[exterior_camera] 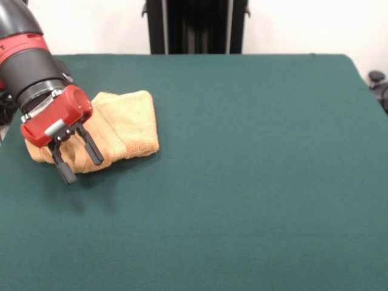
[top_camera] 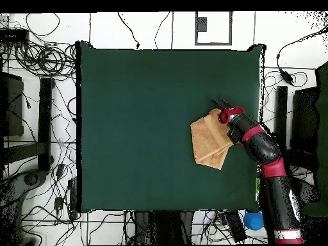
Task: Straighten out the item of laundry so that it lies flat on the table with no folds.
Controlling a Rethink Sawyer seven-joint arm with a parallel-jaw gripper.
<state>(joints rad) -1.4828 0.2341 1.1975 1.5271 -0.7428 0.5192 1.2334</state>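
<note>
The golden-tan towel [exterior_camera: 124,127] lies folded over in layers on the dark green table [exterior_camera: 242,182], at the left in the front view. In the overhead view the towel [top_camera: 208,141] sits right of the table's [top_camera: 141,128] middle. My gripper [exterior_camera: 80,162] hangs over the towel's front left part, its two black fingers [exterior_camera: 92,147] apart and empty. The red wrist hides part of the towel. In the overhead view the gripper [top_camera: 218,102] points past the towel's far corner.
The robot pedestal [exterior_camera: 197,27] stands behind the table's far edge. Cables [top_camera: 38,64] and stands ring the table on the floor. The table's left edge in the front view is close to the towel.
</note>
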